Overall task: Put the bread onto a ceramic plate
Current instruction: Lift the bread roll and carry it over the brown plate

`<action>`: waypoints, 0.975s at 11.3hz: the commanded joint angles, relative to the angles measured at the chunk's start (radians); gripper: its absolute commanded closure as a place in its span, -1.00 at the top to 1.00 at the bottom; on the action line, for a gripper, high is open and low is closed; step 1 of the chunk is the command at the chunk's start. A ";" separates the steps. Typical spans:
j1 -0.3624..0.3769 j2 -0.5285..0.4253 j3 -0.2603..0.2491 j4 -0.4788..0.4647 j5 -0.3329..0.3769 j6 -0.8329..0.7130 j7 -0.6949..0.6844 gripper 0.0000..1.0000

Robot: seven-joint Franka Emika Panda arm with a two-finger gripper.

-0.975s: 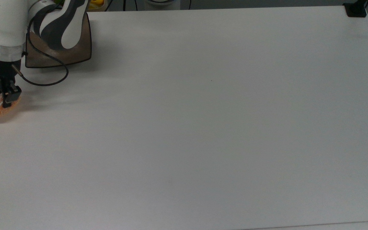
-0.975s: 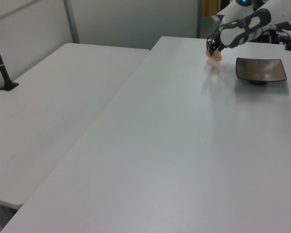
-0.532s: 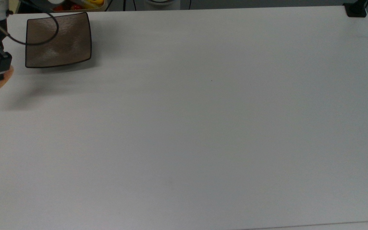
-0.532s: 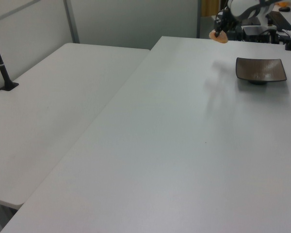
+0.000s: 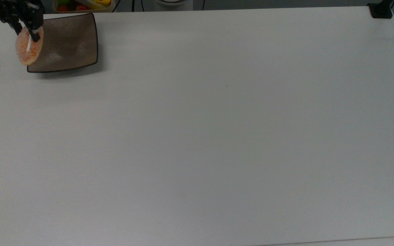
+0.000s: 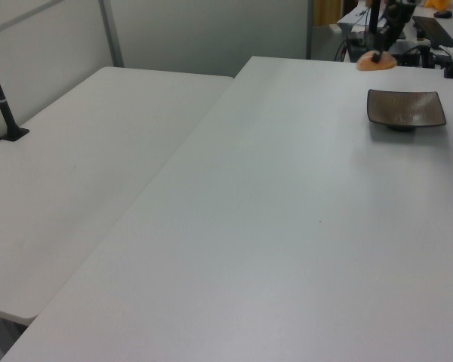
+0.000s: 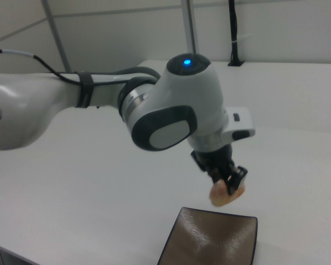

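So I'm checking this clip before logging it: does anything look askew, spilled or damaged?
Nothing stands out. The gripper holds the bread intact in the air near the ceramic plate's edge. The plate sits flat and empty on the table, with no crumbs or spills visible.

Sugary, rough crust on the bread [image 5: 28, 51]; glossy glazed ceramic plate [image 5: 67, 44]; smooth matt white table [image 5: 217, 136]; arm shell [image 7: 171, 110] of shiny plastic.
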 commanded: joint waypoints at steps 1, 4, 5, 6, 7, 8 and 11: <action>0.003 -0.046 -0.002 -0.093 -0.065 -0.061 -0.090 -0.14; 0.011 0.018 -0.002 -0.132 -0.100 -0.049 -0.092 0.05; 0.014 0.038 -0.001 -0.132 -0.100 -0.049 -0.084 0.37; 0.016 0.049 0.000 -0.130 -0.099 -0.049 -0.080 0.88; 0.016 0.048 0.000 -0.126 -0.099 -0.052 -0.078 1.00; 0.016 0.046 0.000 -0.118 -0.099 -0.058 -0.076 1.00; 0.016 0.032 0.000 -0.100 -0.096 -0.066 -0.064 1.00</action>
